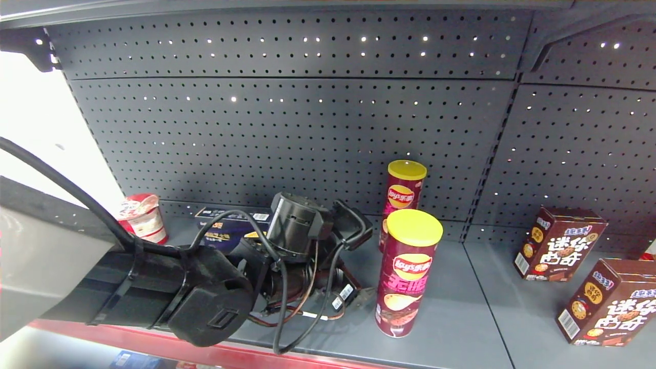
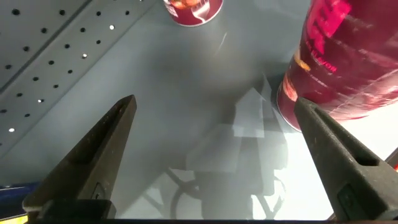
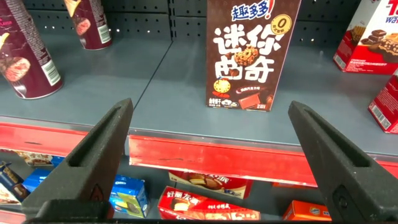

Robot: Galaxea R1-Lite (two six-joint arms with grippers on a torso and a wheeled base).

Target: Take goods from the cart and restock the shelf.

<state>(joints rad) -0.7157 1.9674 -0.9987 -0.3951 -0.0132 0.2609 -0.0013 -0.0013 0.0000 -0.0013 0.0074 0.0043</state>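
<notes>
Pegboard point(image 1: 287, 128) backs the whole bay. Grey shelf point(image 1: 451, 318) runs under it, closed at the front by a red lip point(image 1: 205, 351).

Left arm point(image 1: 154, 287) lies low over the left half of the shelf, wrist toward the cans.

Open room: a wide bare strip of deck between the cans and the boxes, running from pegboard to lip. There is also bare deck from the front can forward to the lip.

Front can point(image 1: 407, 271) stands upright about mid-shelf. Back can point(image 1: 402, 197) stands upright just behind it, near the pegboard.

At right, rear box point(image 1: 558, 243) stands upright toward the pegboard, and near box point(image 1: 610, 302) stands upright closer to the lip.

Dark box point(image 1: 230, 225) lies flat behind the arm. Cup point(image 1: 141, 218) sits at far left, near the pegboard.

Left gripper point(image 2: 214, 102) is over bare deck, fingers spread, empty. The front can stands just beside one finger point(image 2: 329, 143) — we cannot tell whether they touch.

Right gripper point(image 3: 210, 104) is out in front of the lip, fingers spread, empty. It faces a brown box point(image 3: 252, 53) standing upright close to the front edge.
</notes>
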